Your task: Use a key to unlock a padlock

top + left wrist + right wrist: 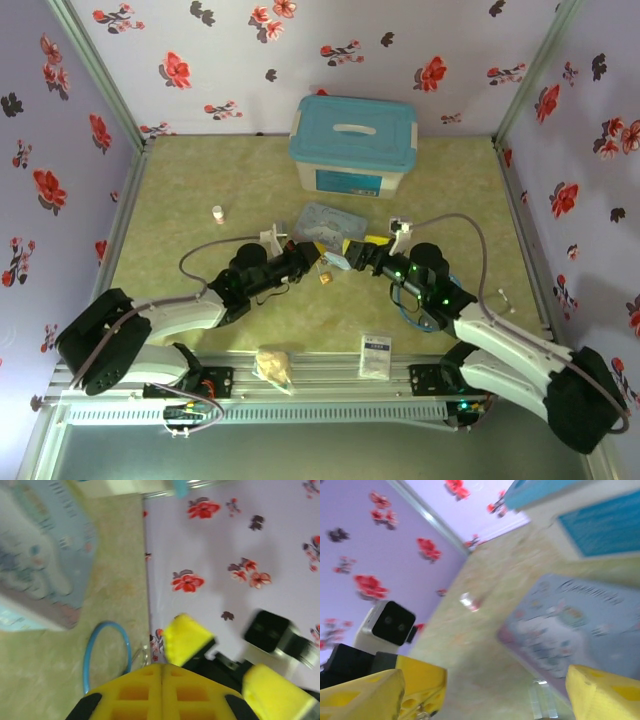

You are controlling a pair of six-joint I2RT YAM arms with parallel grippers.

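- Left jaws pressed fully shut; can't tell if the key is pinched between them.
- Right jaws spread wide.
- Both sets of tips sit close together mid-worktop [200, 180], just in front of the pastel tin [328, 225].
- Padlock [325, 278] lies on the worktop just beside the left tips, between my two arms. It looks free of both jaws.
- Blue-lidded box [352, 145] stands behind the tin.

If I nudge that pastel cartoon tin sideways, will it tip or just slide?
Probably slides: the tin lies flat and low on the table, so tipping seems unlikely. Its smooth printed lid likely offers little grip from above. It looks shallow, so probably light.
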